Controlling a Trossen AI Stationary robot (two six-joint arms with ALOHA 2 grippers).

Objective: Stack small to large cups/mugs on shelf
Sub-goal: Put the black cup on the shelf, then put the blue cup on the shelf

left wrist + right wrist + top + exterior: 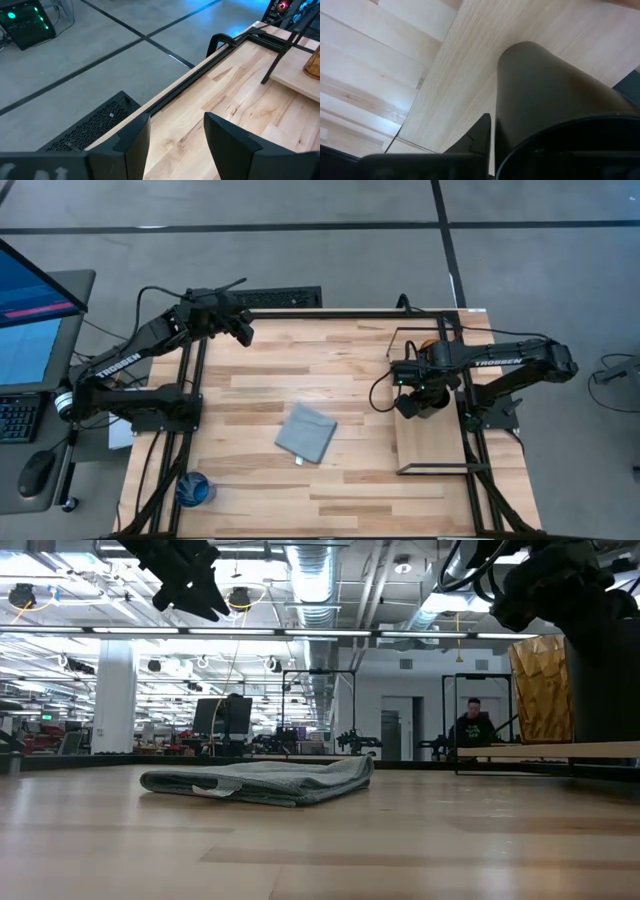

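While the right gripper (418, 402) pinches the black cup (545, 90) by its rim over the shelf (430, 448), its smooth, rigid, light wall may slip; the left gripper (175, 145) hangs spread.

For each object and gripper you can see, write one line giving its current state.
black cup: upright on the shelf, held by the right gripper.
amber tumbler: upright on the shelf.
blue cup: on the table's near left corner.
cloth: folded, mid-table.
right gripper: shut on the black cup.
left gripper: open, raised, empty.

cloth (306, 433): folded, mid-table | monitor (30, 305): off table | person (474, 727): seated, background
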